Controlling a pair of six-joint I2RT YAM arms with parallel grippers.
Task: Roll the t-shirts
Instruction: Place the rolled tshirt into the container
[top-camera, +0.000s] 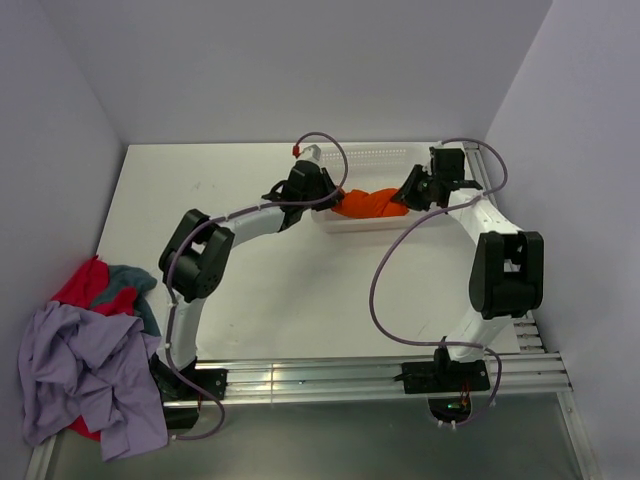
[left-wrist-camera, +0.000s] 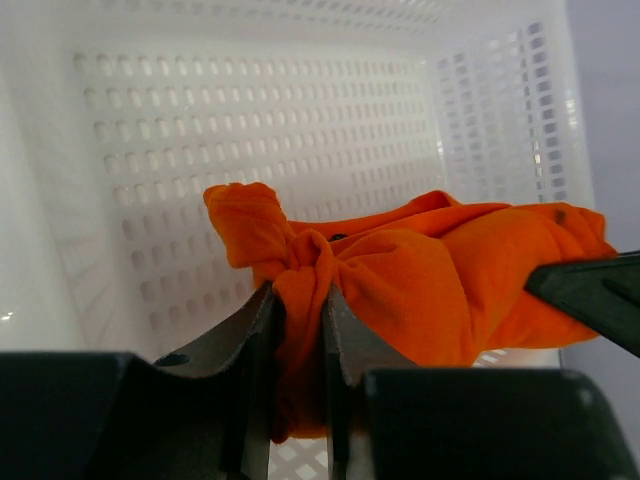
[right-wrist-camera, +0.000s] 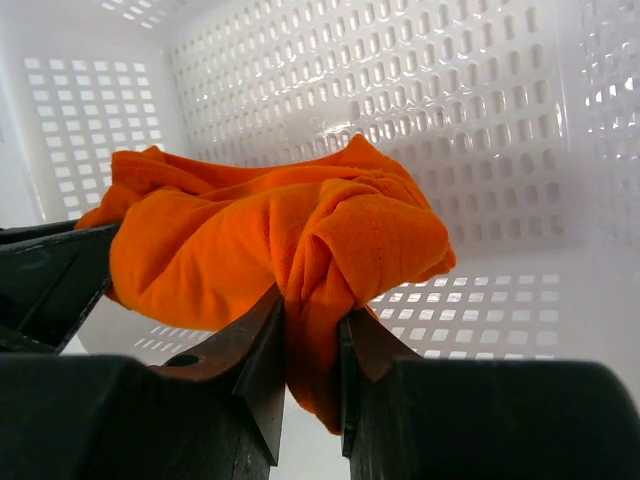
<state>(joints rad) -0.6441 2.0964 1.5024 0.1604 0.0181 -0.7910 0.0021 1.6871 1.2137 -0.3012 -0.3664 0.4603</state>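
You're pinching the orange t-shirt with left gripper and right gripper, upper centre, in the perforated basket (keep ends level).

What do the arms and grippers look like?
The left arm and right arm both have white links with bulky black joint housings. A thin purple cable loops loosely along each. The left gripper and right gripper have dark, wedge-shaped fingers on black bodies.
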